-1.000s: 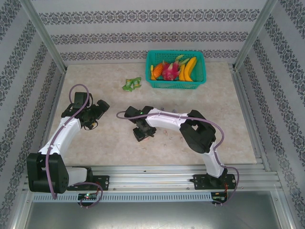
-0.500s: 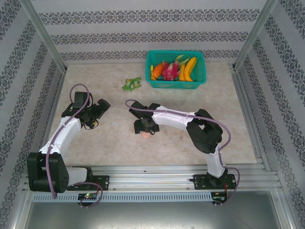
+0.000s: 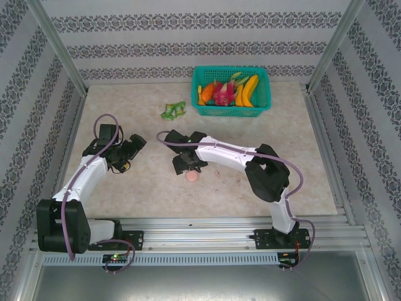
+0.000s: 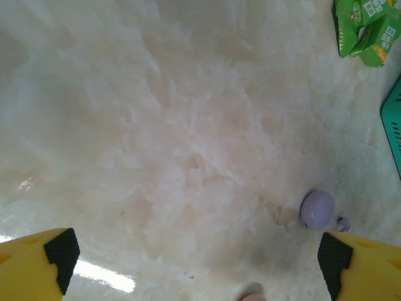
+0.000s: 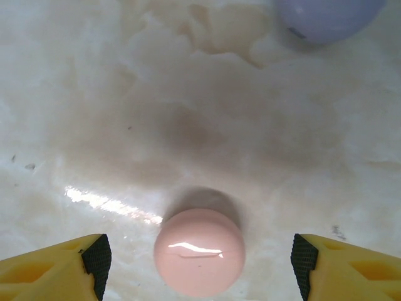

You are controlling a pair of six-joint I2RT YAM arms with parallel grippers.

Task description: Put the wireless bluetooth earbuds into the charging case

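Note:
A round pink charging case (image 5: 199, 251) lies shut on the table between the spread fingers of my right gripper (image 5: 199, 262), touching neither pad. From above, the same pink case (image 3: 192, 177) sits just in front of the right gripper (image 3: 186, 167). A lilac case (image 5: 329, 15) lies further off, and the left wrist view shows this lilac case (image 4: 317, 209) with a tiny lilac earbud (image 4: 343, 222) beside it. My left gripper (image 4: 199, 269) hangs open over bare table, left of the cases, at the left gripper (image 3: 133, 147) position in the top view.
Green snack packets lie at the back of the table. A teal basket (image 3: 263, 106) of toy fruit stands behind them to the right. Two tiny specks (image 3: 217, 174) lie right of the pink case, too small to identify.
My right gripper has opened, left the pink case on the table and drawn back a little from it. The left arm has shifted slightly.

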